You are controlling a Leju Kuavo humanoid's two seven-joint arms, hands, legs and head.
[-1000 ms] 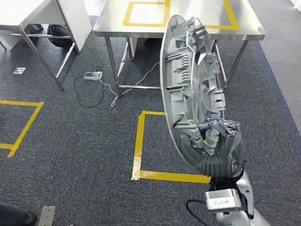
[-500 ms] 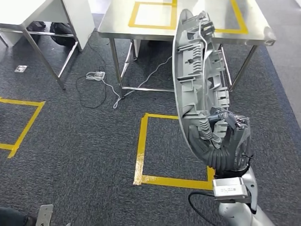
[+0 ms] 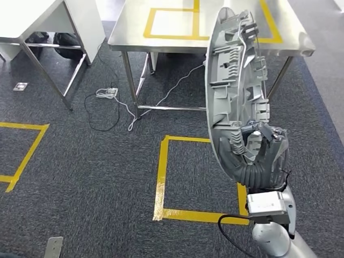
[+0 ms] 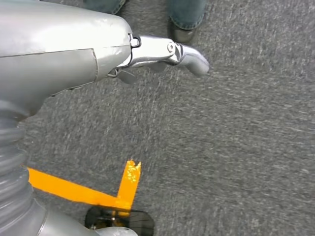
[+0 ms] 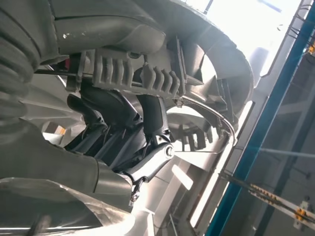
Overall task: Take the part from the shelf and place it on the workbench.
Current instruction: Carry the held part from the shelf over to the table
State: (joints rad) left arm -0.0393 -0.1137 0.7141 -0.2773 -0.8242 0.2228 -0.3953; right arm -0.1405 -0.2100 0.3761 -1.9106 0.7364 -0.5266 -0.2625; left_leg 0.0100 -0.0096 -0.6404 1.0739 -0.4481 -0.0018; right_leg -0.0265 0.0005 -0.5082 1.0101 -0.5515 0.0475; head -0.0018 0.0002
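The right hand (image 3: 259,148) grips the lower end of the part (image 3: 235,86), a large grey moulded plastic panel with a curved outline, and holds it upright on edge so that its ribbed, clip-studded inner face turns toward the robot's right. In the right wrist view the dark fingers (image 5: 111,123) curl in around the ribs of the panel (image 5: 156,78), closed firmly on it. The part's upper end overlaps, in the head view, the near edge of the stainless-steel workbench (image 3: 134,37); the part is in the air, not resting on the bench. The bench top carries rectangles of yellow tape (image 3: 172,24), and its near edge runs across the upper part of the head view, with slim metal legs (image 3: 129,80) below. Between the robot and the bench lies open dark carpet marked with a square of yellow floor tape (image 3: 162,177); the hand and part hang over that square's right side. A white power strip and cable (image 3: 109,92) lie on the carpet by the bench's left leg. A second table (image 3: 40,21) stands to the left, well apart. The left hand (image 4: 111,54) hangs over the carpet, one finger extended and nothing in it; a person's shoes (image 4: 182,24) stand just beyond.
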